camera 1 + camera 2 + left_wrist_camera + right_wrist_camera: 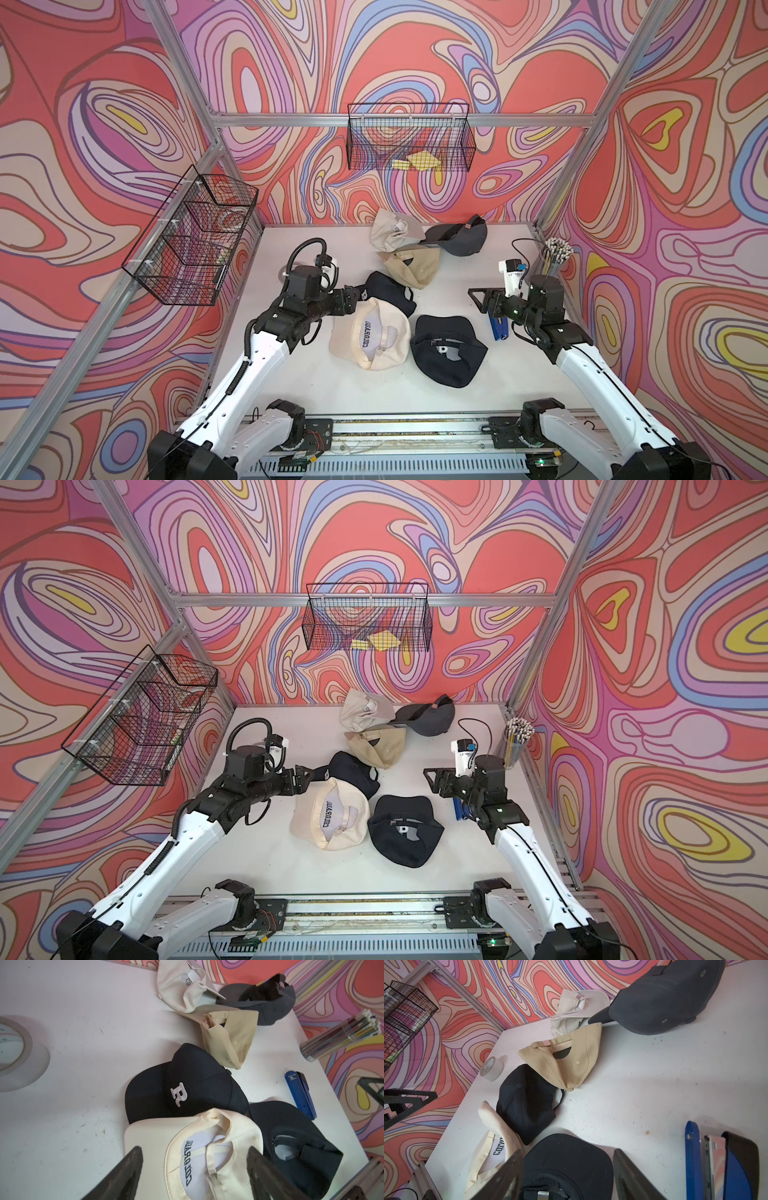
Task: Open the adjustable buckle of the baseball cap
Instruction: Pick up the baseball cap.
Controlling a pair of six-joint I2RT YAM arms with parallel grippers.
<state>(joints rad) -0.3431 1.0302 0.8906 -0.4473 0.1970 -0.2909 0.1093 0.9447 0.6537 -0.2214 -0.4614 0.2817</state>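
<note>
Several baseball caps lie on the white table. A cream cap rests upside down, its back strap showing over the white lining. Beside it a black cap also lies upside down, and a metal buckle shows on its strap. My left gripper hangs open above the cream cap, by its brim end. My right gripper is open above the black cap's brim, off that cap's right side. Neither holds anything.
Behind lie a black cap with an R, a tan cap, a white cap and a dark grey cap. A blue stapler lies under my right wrist. Tape roll far left, pencil cup far right, wire baskets on the walls.
</note>
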